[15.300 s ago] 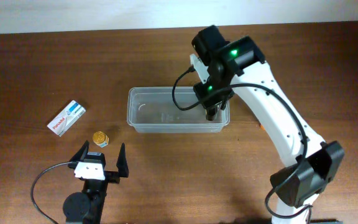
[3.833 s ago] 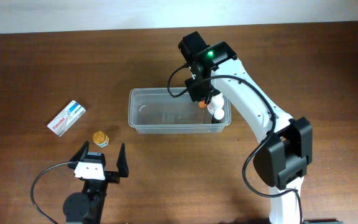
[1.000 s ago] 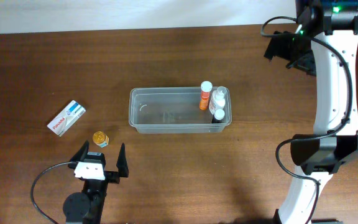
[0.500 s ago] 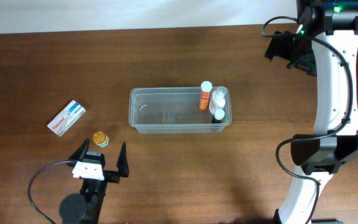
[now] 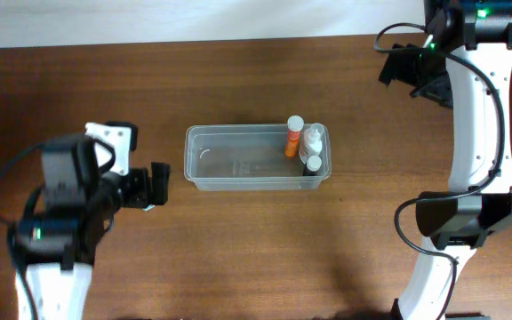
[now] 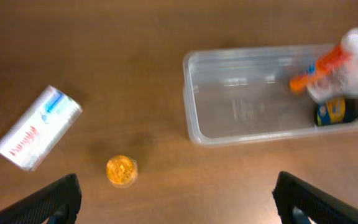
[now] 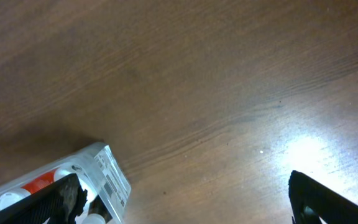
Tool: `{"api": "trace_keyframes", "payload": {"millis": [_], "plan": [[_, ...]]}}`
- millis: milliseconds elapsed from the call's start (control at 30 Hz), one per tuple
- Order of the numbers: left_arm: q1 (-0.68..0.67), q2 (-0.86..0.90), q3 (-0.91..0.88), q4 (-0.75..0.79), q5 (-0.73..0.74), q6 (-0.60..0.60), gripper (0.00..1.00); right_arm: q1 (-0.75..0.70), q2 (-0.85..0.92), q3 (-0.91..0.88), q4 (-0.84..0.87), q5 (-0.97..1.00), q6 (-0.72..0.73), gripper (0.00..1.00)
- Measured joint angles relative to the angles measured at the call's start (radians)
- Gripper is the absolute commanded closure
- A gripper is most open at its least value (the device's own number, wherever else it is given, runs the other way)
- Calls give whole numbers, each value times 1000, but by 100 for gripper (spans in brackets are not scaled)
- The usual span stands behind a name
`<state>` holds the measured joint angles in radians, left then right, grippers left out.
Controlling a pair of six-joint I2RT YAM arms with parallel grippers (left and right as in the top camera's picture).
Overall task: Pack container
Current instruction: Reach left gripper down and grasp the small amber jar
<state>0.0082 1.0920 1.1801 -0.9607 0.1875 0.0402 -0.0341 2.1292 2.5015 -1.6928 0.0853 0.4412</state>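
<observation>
Though near the container (image 5: 256,182), left tool (image 5: 159,185) empty.

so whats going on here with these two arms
They are packing a clear tub. Three small bottles stand at its right end. The left claw hangs open above a white box and a little orange jar, both on the table left of the tub. The right claw is open and empty, at the back right.

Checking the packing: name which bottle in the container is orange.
The white-capped tube, leftmost; the other two are a clear bottle and a dark bottle.
</observation>
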Motion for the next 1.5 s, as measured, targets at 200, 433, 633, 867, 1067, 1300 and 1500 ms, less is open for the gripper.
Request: {"api": "trace_keyframes", "payload": {"millis": [200, 433, 633, 867, 1067, 1300, 1500], "plan": [[0, 138, 26, -51, 30, 5, 1, 0, 0, 0, 0, 0, 0, 2], [0, 253, 26, -51, 52, 5, 1, 0, 0, 0, 0, 0, 0, 2], [0, 383, 29, -45, -24, 6, 1, 0, 0, 0, 0, 0, 0, 2], [3, 558, 29, -16, -126, -15, 1, 0, 0, 0, 0, 0, 0, 2], [51, 602, 29, -19, -167, -88, 2, 0, 0, 0, 0, 0, 0, 2], [100, 602, 29, -21, -161, -141, 5, 0, 0, 0, 0, 0, 0, 2], [99, 603, -3, 8, -158, -129, 16, 0, 0, 0, 0, 0, 0, 2]]}}
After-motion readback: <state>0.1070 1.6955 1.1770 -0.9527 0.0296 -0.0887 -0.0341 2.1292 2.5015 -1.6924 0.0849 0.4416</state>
